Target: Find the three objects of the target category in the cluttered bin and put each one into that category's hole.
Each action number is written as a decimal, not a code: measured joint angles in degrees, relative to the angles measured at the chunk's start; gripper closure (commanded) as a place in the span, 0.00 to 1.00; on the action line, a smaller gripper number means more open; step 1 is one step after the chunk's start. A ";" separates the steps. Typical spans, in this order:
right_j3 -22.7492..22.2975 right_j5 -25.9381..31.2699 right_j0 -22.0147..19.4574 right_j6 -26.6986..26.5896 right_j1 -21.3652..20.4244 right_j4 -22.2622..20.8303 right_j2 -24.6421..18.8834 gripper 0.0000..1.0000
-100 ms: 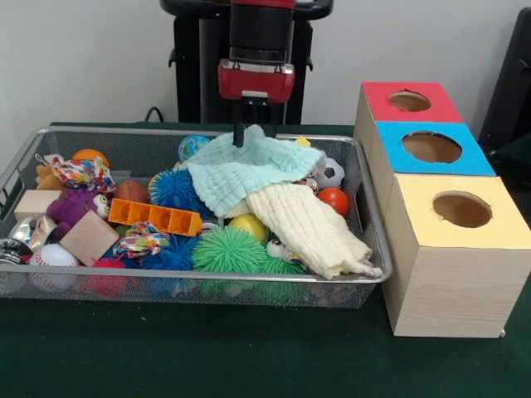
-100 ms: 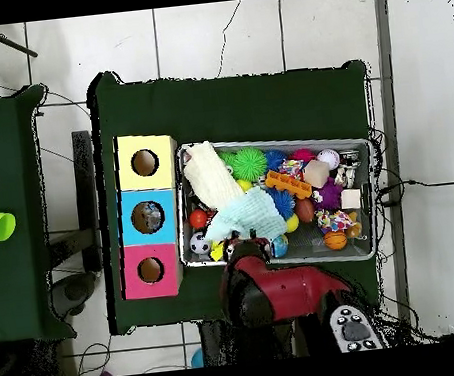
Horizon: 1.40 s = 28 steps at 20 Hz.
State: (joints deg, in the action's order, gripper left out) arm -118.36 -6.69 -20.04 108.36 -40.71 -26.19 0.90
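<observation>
The gripper [image 1: 253, 133] hangs over the bin's [image 1: 372, 217] far edge, its tips touching the mint cloth [image 1: 236, 170]; whether they are apart or together cannot be told. A cream cloth [image 1: 309, 228] lies beside it. The three-hole box [image 1: 452, 249] stands just beside the bin on the desk [image 1: 249, 356].

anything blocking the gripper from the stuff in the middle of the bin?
Yes. A mint cloth lies draped right under the gripper, and a cream cloth runs from it toward the bin's corner nearest the boxes. Both cover the balls beneath. The three box holes are open.
</observation>
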 measured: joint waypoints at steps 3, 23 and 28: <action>-0.26 0.89 -1.15 0.00 -1.27 -0.32 -0.71 1.00; -3.87 15.52 -18.08 0.00 -14.90 -2.31 -17.38 1.00; -4.72 18.70 -24.10 -0.01 -17.28 -2.48 -22.48 1.00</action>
State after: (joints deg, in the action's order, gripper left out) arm -123.07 12.01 -44.14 108.34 -57.99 -28.67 -21.59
